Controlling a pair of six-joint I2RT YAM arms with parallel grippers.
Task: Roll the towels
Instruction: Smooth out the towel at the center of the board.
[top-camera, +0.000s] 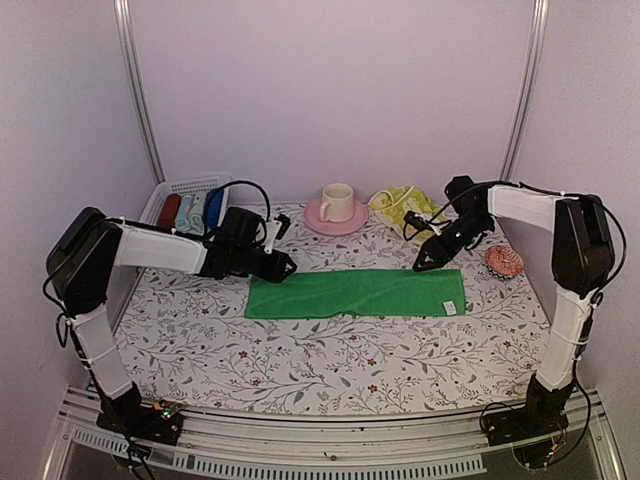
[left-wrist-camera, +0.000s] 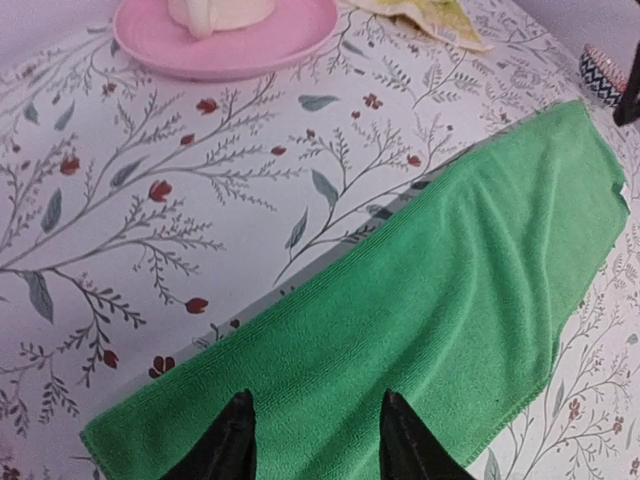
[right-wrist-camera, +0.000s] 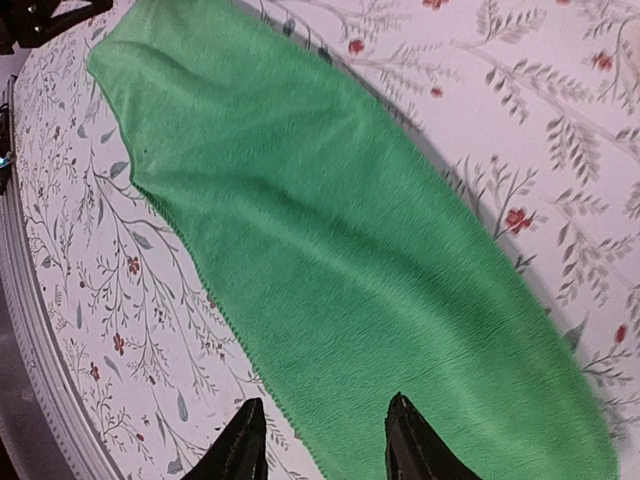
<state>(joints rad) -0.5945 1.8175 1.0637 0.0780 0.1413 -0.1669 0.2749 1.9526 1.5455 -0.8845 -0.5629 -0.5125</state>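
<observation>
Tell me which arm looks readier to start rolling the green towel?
Probably left: the open left fingers both hang over the green towel near its short end, while the right fingers straddle a long edge.

Basket (top-camera: 190, 184) in the tabletop's (top-camera: 330, 360) far-left corner. Saucer (top-camera: 318, 222) with cup (top-camera: 337, 201) at mid far edge. Yellow towel (top-camera: 400, 205) far right. Red patterned thing (top-camera: 504, 261) by the right edge. Free passage lies between the green towel (top-camera: 355, 293) and the near edge.

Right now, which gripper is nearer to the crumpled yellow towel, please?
Right. The right gripper is just in front of the yellow towel; the left gripper is at the green towel's opposite, left end.
</observation>
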